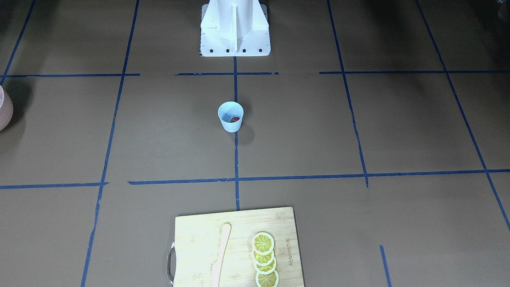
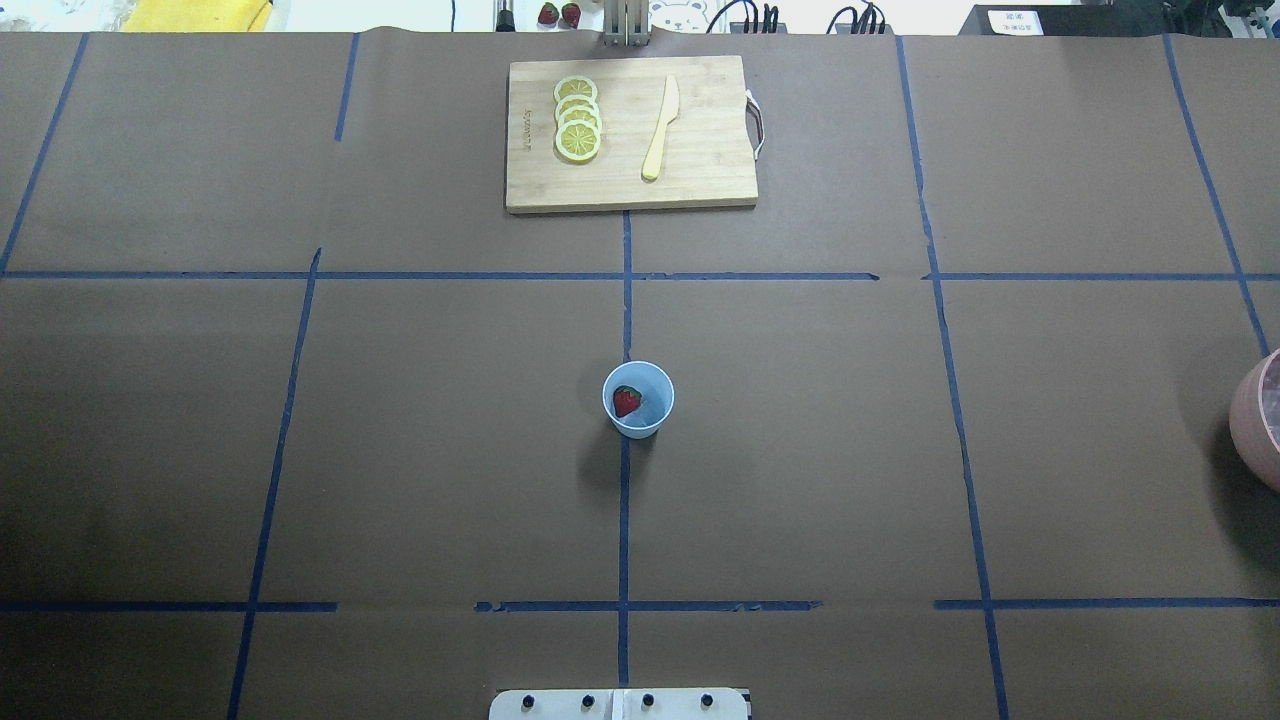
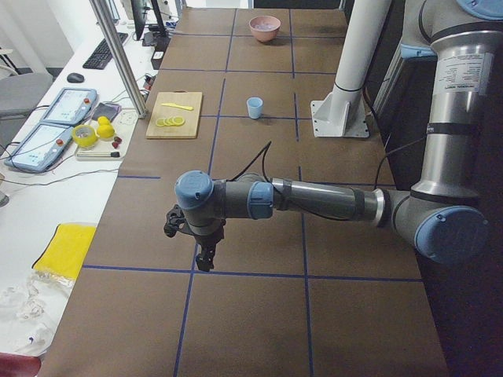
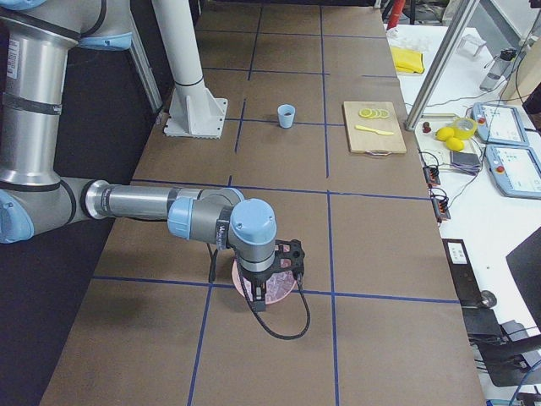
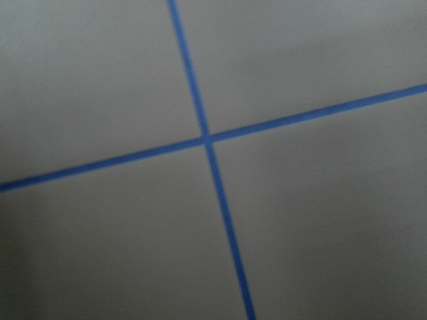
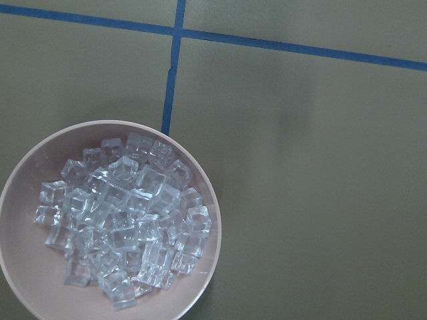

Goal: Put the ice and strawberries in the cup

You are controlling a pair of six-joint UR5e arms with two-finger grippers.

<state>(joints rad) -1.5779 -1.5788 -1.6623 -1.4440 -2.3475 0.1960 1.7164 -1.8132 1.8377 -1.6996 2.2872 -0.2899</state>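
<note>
The light-blue cup stands upright at the table's middle, on a blue tape line; it also shows in the front view. One red strawberry lies inside it. The ice, several clear cubes, fills a pink bowl at the table's right end. My right gripper hangs well above that bowl. My left gripper hovers well above bare table at the left end, far from the cup. Neither wrist view shows fingers, so I cannot tell whether either gripper is open or shut.
A wooden cutting board lies at the far edge with lemon slices and a pale knife. The white robot base stands on the near side of the cup. Two more strawberries lie beyond the table's far edge.
</note>
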